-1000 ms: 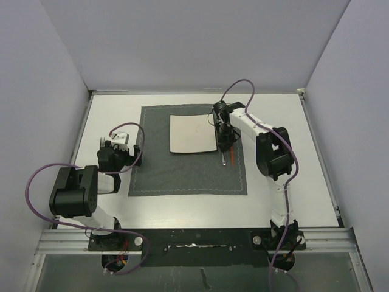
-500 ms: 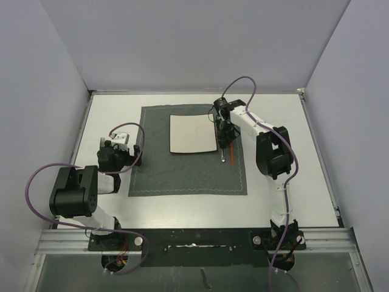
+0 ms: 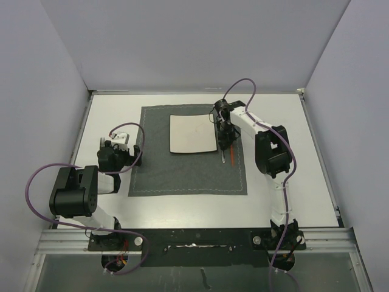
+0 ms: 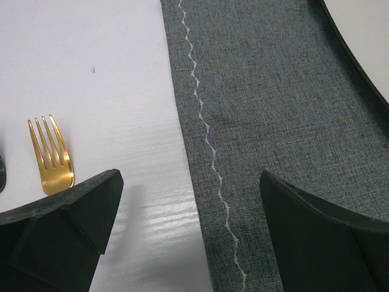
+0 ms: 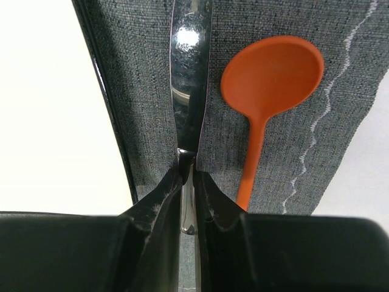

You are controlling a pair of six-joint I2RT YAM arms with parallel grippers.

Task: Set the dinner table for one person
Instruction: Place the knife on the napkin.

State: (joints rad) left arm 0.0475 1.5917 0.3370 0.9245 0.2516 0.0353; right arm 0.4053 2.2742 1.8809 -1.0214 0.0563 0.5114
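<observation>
Your right gripper (image 5: 188, 179) is squeezed tight on the handle of the knife (image 5: 190, 73). The shiny blade sticks out past the fingers, over the gray mat (image 3: 182, 176). The knife is just at the 3 o'clock side of the white plate (image 3: 191, 134). An orange spoon (image 5: 271, 76) lies on the mat just at the 3 o'clock side of the knife, with its round end next to the blade. I cannot tell if the blade rests on the mat or hangs a little above it.

Your left gripper (image 4: 189, 182) is let go and wide apart, with nothing between its fingers. It hangs over the 9 o'clock edge of the mat. A gold fork (image 4: 51, 155) lies on the bare table just past that edge, partly under the left finger.

The dinner table (image 3: 292, 182) is the big white top under it all. The mat lies in its middle, and the plate sits at the mat's 12 o'clock end.
</observation>
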